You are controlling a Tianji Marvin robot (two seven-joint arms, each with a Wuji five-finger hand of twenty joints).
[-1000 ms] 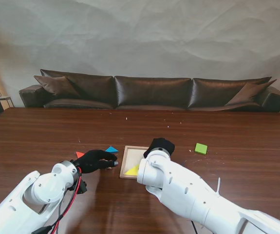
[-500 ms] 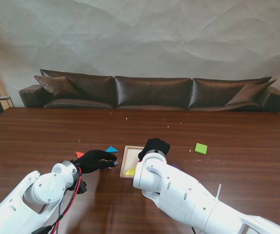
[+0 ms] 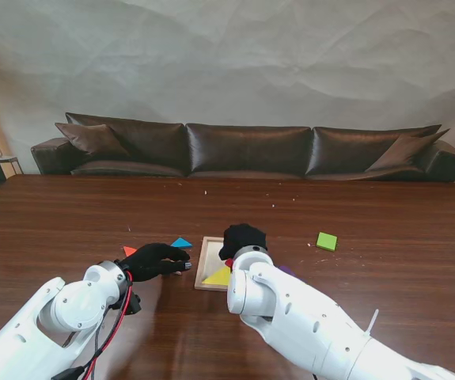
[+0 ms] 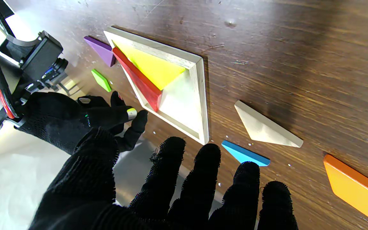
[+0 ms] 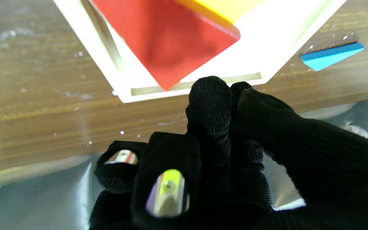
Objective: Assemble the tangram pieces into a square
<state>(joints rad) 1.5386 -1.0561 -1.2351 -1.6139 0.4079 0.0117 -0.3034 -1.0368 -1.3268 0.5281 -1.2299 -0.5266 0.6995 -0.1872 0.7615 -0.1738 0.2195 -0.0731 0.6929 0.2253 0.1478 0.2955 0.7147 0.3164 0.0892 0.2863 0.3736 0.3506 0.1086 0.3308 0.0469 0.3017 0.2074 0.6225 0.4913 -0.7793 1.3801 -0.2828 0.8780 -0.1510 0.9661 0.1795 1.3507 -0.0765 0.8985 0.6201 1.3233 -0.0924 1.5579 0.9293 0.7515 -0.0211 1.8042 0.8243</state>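
The wooden tray (image 3: 208, 250) lies between my two hands. A yellow triangle (image 4: 153, 65) lies flat inside it. A red triangle (image 4: 139, 80) rests tilted along the yellow one's edge, its corner near the tray's rim (image 5: 190, 86). My right hand (image 3: 241, 237) hovers over the tray's right side with fingers (image 5: 209, 105) curled together, apart from the red corner and holding nothing. My left hand (image 3: 154, 260) hovers at the tray's left edge, fingers (image 4: 203, 179) spread and empty.
Left of the tray lie a blue triangle (image 3: 181, 242), a plain wooden triangle (image 4: 267, 127) and an orange piece (image 4: 356, 188). A purple piece (image 4: 102, 49) sits at the tray's right. A green square (image 3: 327, 241) lies farther right.
My right hand has shifted left over the tray, and more of the yellow triangle now shows. My left hand has stayed put.
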